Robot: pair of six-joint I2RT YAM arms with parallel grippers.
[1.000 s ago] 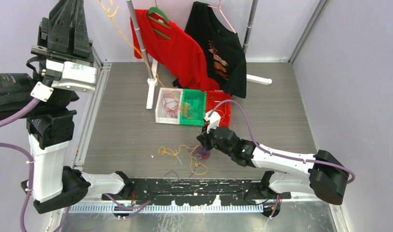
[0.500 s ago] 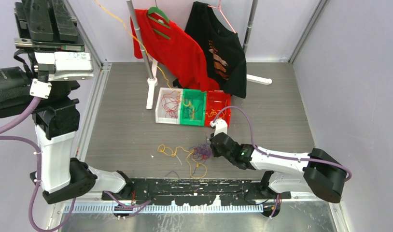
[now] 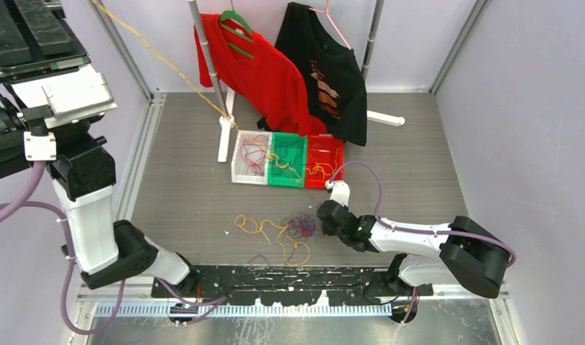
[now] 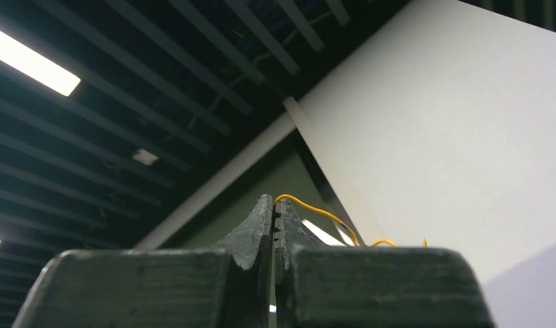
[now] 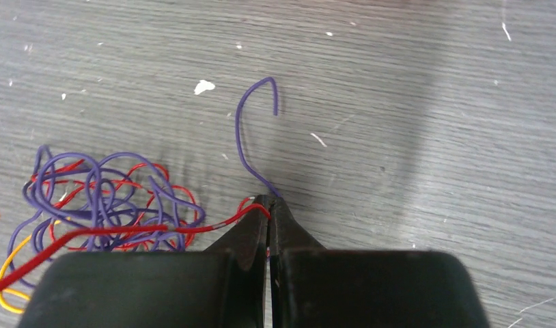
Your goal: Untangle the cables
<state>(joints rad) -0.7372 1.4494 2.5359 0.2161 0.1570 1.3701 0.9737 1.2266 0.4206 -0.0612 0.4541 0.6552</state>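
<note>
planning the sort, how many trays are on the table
3, in one row seen from above: white tray left, green tray middle, red tray right. None seem hidden.

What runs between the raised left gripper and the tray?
A taut yellow cable, from the left gripper down toward the tray; the top view shows it.

My cables [image 3: 298, 227] are a curly purple-and-red knot flat on the table [image 3: 189, 194], with yellow loops [image 3: 259, 226] sprawled just beside it. One purple strand [image 5: 251, 130] hooks away from the knot. One yellow strand [image 3: 176, 70] stretches taut, high off the table.
</note>
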